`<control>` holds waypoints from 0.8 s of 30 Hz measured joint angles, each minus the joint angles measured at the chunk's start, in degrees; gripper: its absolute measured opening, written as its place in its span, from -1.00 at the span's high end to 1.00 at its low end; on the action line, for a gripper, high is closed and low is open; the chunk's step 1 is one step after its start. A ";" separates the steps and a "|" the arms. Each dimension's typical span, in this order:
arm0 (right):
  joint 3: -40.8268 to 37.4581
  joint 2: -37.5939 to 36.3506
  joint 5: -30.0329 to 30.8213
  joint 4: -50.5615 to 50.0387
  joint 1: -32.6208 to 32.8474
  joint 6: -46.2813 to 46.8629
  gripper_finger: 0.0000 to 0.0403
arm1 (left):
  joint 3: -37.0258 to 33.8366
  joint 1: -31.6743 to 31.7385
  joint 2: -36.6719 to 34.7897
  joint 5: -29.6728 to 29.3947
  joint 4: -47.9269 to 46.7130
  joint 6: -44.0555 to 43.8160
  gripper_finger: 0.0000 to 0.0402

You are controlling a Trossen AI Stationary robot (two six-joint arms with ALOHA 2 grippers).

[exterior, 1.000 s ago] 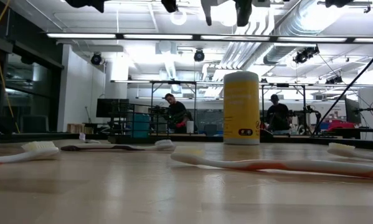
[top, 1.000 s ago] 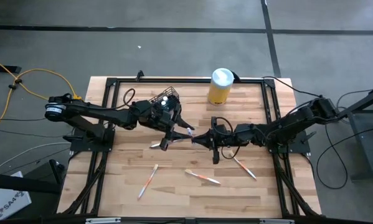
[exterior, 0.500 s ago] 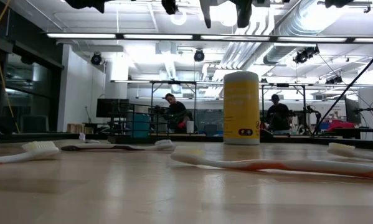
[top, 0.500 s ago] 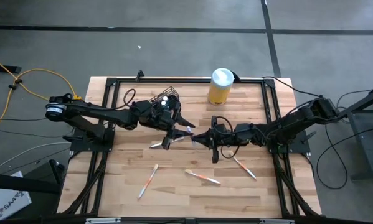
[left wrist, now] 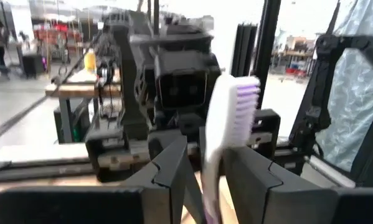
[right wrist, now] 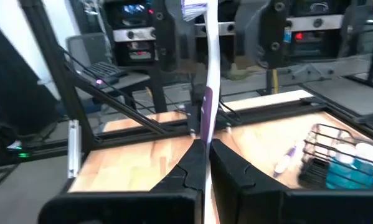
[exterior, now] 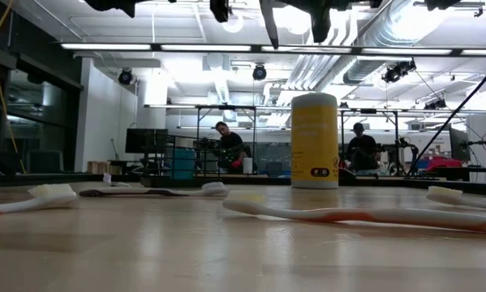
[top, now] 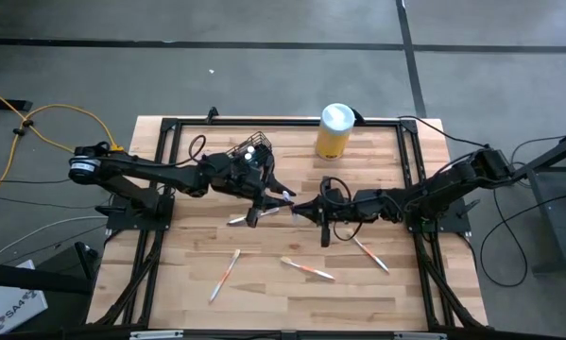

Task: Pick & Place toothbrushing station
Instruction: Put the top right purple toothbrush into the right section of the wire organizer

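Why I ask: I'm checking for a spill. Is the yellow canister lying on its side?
No, the yellow canister stands upright on the table, white lid up.

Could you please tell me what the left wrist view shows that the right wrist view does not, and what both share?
Only the left wrist view shows the brush's white-and-purple bristle head close up, between the left gripper's fingers. Only the right wrist view shows the black wire-mesh holder and a toothbrush lying on the table. Both show the purple toothbrush being handed over, gripped by the shut right gripper.
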 joint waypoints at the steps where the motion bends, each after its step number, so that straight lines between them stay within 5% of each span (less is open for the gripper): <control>1: 0.00 0.01 0.61 -0.34 0.21 0.00 0.98 | 0.00 0.00 -0.08 -0.19 -0.82 0.00 0.52; 24: -0.02 0.02 3.02 -2.66 1.15 1.31 0.98 | 0.04 -0.02 -3.74 -4.54 -9.78 1.05 0.52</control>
